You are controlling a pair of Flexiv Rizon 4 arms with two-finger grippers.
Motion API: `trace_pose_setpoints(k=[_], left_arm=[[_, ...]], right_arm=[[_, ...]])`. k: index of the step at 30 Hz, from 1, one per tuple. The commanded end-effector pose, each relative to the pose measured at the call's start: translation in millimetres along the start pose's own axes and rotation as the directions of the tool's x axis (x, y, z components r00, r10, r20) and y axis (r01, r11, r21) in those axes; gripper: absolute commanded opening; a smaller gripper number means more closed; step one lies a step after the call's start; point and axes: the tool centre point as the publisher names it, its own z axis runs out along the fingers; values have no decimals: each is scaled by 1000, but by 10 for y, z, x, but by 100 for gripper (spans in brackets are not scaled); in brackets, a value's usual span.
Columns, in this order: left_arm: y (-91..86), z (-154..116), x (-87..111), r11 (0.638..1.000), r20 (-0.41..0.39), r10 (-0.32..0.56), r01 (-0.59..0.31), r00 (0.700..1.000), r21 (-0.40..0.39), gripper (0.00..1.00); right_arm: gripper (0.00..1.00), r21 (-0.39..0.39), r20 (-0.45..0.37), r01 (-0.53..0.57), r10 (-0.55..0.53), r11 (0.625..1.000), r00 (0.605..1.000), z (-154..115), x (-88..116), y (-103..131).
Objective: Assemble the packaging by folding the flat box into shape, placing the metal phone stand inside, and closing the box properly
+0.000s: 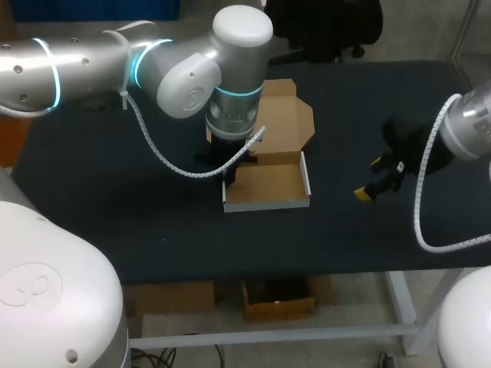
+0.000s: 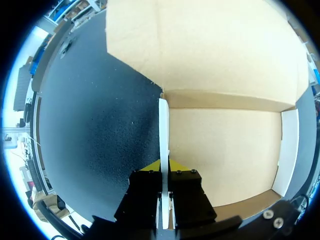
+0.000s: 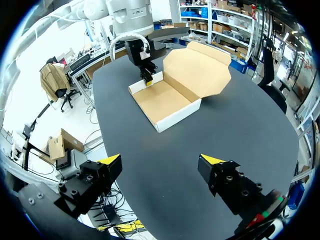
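Observation:
A cardboard box point(image 1: 268, 184) sits mid-table, its tray folded up with white outer walls and its lid point(image 1: 285, 121) lying open and flat behind it. My left gripper point(image 1: 228, 170) comes down at the tray's left wall. In the left wrist view the gripper point(image 2: 164, 167) is shut on that thin white wall point(image 2: 163, 125), one yellow tip on each side. My right gripper point(image 1: 370, 178) hangs open to the right of the box, nothing between its fingers. From the right wrist view the gripper point(image 3: 161, 160) faces the box point(image 3: 165, 100) across bare tabletop. No phone stand shows.
The black tabletop point(image 1: 138, 222) spreads around the box on all sides. Its front edge point(image 1: 253, 272) runs below the tray. My left arm's white cable point(image 1: 165, 165) loops down beside the box's left side.

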Motion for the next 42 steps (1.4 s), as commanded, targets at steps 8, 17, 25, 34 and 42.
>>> trace_pose_setpoints(k=[8, 17, 25, 34, 42], left_arm=[[33, 91, 32, 1000, 35, 3, -3, 999, 3, 0], [30, 71, 16, 1000, 53, 6, -7, 999, 11, 0], [29, 41, 3, 999, 102, 25, -27, 994, 23, 0], [41, 23, -41, 999, 147, 35, -39, 989, 20, 0], [39, 30, -30, 999, 225, 34, -40, 974, 22, 0]], right_arm=[[100, -26, 54, 3, -1, 1000, 999, -355, 103, -230], [100, -15, 77, 0, 1, 1000, 997, -428, 104, -315], [100, -13, 88, -5, 6, 1000, 996, -439, 101, -340], [100, -16, 87, -7, 9, 1000, 996, -431, 91, -361], [100, -15, 90, -8, 9, 1000, 996, -430, 78, -363]])
